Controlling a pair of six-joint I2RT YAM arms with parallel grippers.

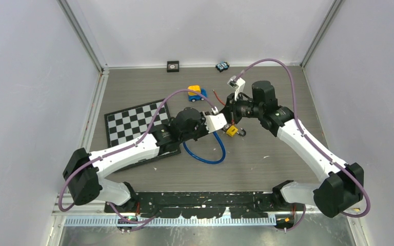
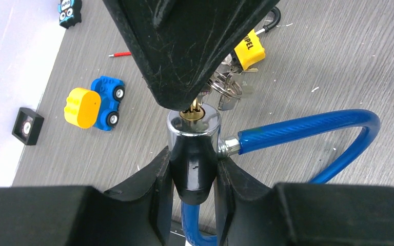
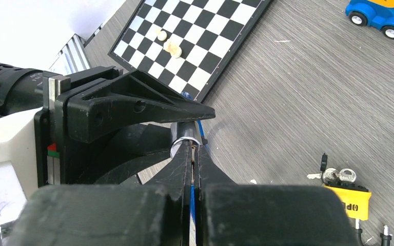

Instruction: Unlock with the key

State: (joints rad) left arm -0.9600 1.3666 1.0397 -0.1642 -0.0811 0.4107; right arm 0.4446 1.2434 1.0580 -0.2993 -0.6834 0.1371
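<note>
My left gripper (image 2: 194,163) is shut on the cable lock's body (image 2: 194,134), a black cylinder with a chrome end, and holds it off the table. A blue cable (image 2: 308,128) loops out from its side. The right gripper (image 3: 192,149) meets the chrome end head-on, shut on the key. Only a brass bit of the key (image 2: 193,108) shows at the keyhole, under the right gripper's black fingers (image 2: 182,56). In the top view both grippers, the left gripper (image 1: 219,122) and the right gripper (image 1: 229,115), meet at mid-table above the cable (image 1: 205,156).
A yellow padlock (image 1: 231,130) with a key ring (image 2: 227,88) lies just beside the grippers. A chessboard (image 1: 133,123) lies left under my left arm. A blue and yellow toy car (image 1: 196,93), a black box (image 1: 173,65) and a small toy (image 1: 222,66) sit farther back.
</note>
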